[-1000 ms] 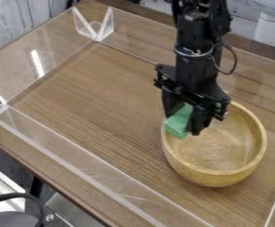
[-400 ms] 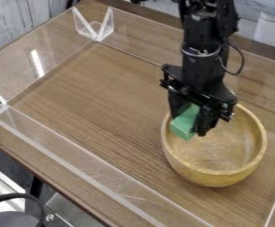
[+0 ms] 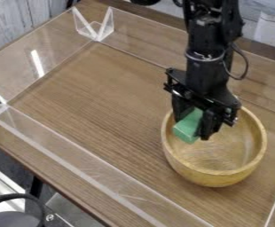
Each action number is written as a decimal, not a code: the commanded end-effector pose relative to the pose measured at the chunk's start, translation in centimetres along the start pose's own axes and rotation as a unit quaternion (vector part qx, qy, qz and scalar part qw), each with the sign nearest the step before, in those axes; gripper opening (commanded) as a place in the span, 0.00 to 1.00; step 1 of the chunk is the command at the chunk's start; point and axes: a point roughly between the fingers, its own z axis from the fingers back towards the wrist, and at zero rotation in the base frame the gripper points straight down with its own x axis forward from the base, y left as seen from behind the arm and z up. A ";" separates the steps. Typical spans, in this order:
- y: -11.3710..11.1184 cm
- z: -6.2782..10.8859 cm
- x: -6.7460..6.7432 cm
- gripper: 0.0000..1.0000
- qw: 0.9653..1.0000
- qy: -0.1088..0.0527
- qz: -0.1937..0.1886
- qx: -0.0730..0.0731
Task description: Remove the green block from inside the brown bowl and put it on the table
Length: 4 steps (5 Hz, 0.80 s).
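Observation:
The green block [image 3: 187,130] is pinched between the fingers of my gripper [image 3: 196,124], which is shut on it and points straight down. The block hangs tilted just inside the left rim of the brown bowl [image 3: 249,158]; whether it touches the bowl's wall I cannot tell. The bowl is a round, light wooden one standing on the right part of the table [image 3: 92,97]. The black arm rises from the gripper toward the top of the view and hides part of the bowl's far rim.
Low clear acrylic walls [image 3: 69,168] edge the wood-grain table on the near and left sides. A small clear bracket [image 3: 95,27] stands at the far left corner. Open tabletop stretches to the left of the bowl.

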 end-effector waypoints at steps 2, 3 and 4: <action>-0.3 1.1 1.5 0.00 1.000 -0.029 -0.006 0.000; -0.3 0.9 1.5 0.00 1.000 -0.026 -0.006 -0.001; 0.6 1.7 1.4 0.00 1.000 -0.031 0.004 0.003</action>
